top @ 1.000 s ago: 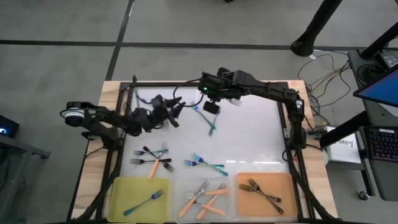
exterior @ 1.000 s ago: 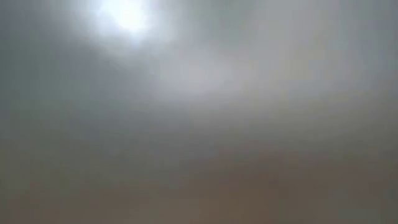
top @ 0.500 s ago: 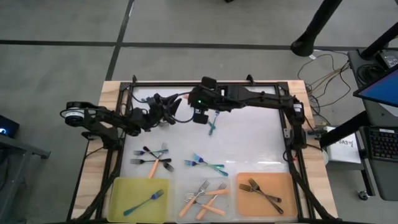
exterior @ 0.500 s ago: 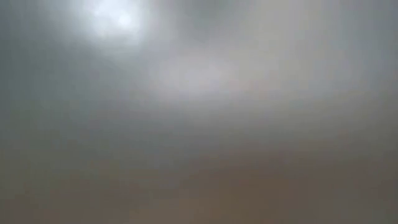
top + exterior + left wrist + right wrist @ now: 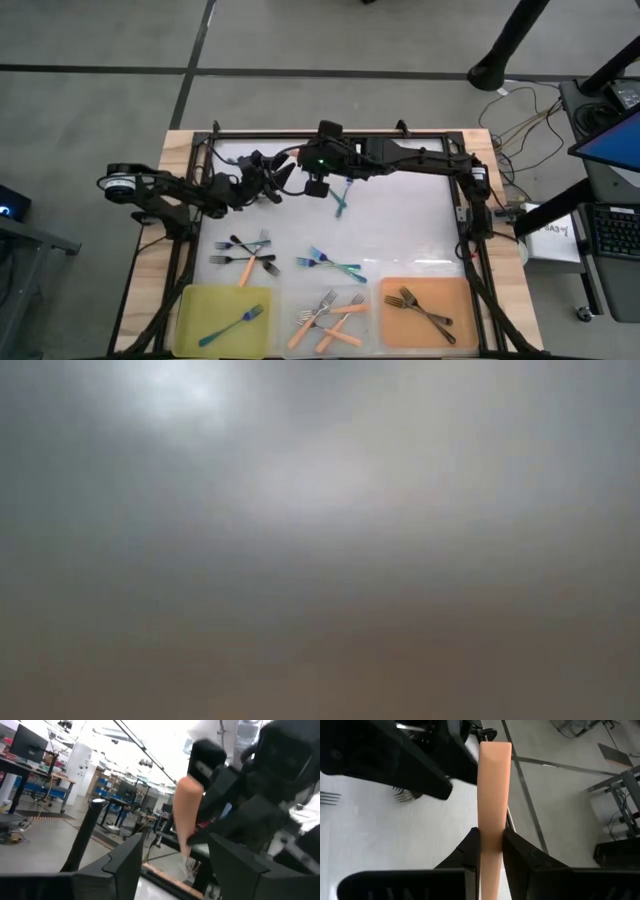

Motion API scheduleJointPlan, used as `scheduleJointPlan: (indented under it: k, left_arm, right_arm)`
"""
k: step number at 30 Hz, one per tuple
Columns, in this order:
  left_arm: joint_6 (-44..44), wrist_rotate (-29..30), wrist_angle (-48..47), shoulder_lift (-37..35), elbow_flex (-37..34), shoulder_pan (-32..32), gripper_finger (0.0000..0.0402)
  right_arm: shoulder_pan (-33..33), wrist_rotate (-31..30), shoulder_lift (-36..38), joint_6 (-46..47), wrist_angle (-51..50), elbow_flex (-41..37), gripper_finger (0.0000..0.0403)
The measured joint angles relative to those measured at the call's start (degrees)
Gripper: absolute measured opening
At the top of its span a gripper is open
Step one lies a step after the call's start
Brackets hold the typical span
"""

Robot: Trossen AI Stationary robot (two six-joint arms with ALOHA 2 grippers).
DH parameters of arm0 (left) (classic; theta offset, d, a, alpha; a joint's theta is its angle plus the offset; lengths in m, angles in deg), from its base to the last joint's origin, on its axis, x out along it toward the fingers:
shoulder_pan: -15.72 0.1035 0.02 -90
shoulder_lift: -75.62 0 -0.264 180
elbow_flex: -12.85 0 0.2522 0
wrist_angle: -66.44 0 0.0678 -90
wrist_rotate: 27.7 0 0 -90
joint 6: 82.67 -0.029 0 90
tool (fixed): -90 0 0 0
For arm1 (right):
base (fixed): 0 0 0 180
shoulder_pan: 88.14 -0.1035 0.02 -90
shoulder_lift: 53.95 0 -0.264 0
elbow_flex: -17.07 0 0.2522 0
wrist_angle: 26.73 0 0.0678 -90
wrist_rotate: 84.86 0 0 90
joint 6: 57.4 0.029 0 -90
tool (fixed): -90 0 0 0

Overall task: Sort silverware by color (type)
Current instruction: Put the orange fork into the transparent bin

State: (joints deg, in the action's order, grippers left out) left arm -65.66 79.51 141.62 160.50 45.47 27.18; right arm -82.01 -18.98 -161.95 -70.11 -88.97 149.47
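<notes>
Yellow tray (image 5: 205, 303): at the near edge of the tabletop (image 5: 400, 225), on the left; holds one blue-teal fork (image 5: 231, 325) lying at a slant.
Clear tray (image 5: 300, 298): middle of the near row; holds orange-handled forks (image 5: 330, 322) piled crosswise, silver tines showing.
Orange tray (image 5: 455, 300): near row, on the right; holds dark grey-black forks (image 5: 424, 308), crossed.
Loose silverware, left: a mixed cluster (image 5: 248, 255) of dark, orange-handled and bluish forks lies on the white surface behind the yellow tray.
Loose silverware, centre: a few blue-teal forks (image 5: 333, 264) lie together behind the clear tray.
Two forks: two more blue-teal forks lie crossed near the far middle, just beside the right arm's wrist.
Right end effector (image 5: 491, 845): reached across to the far middle of the tabletop, fingers clamped on the orange handle of a fork (image 5: 493, 790), which stands out straight between them.
Left end effector (image 5: 283, 177): at the far left-centre, fingers spread wide, close to the held orange handle; whether it touches the handle cannot be told.
Low view: only a grey blur, nothing to make out.
Writing: a white paper (image 5: 553, 236) lies right of the tabletop; its print is too small to read.
</notes>
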Motion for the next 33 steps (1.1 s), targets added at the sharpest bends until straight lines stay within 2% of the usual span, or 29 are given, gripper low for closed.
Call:
scheduleJointPlan:
  k: [6, 12, 17, 24, 33]
  left_arm:
    - [-2.7, 0.1, -3.0, 0.1, 4.6, 0.0, 0.0229]
    - [-5.7, 0.7, -11.4, 0.1, 8.6, 0.0, 0.022]
    - [-8.3, 1.7, -11.6, 0.1, 9.6, 0.0, 0.0173]
    - [-9.7, 2.0, -11.4, -0.1, 9.6, 0.1, 0.0041]
    - [-10.2, 1.5, -11.5, -0.2, 9.0, 0.2, 0.0034]
  right_arm:
    - [-0.1, 0.0, 0.0, 0.1, 0.8, -0.8, 0.0041]
    - [-0.1, -0.4, 0.0, 0.1, 0.5, -0.8, 0.0041]
    - [-0.2, -0.5, 0.0, -0.7, 0.9, -0.8, 0.0041]
    - [-0.3, -2.7, 0.0, -2.1, 1.3, -0.8, 0.0041]
    - [-0.3, -3.0, 0.0, -2.4, 0.3, -0.8, 0.001]
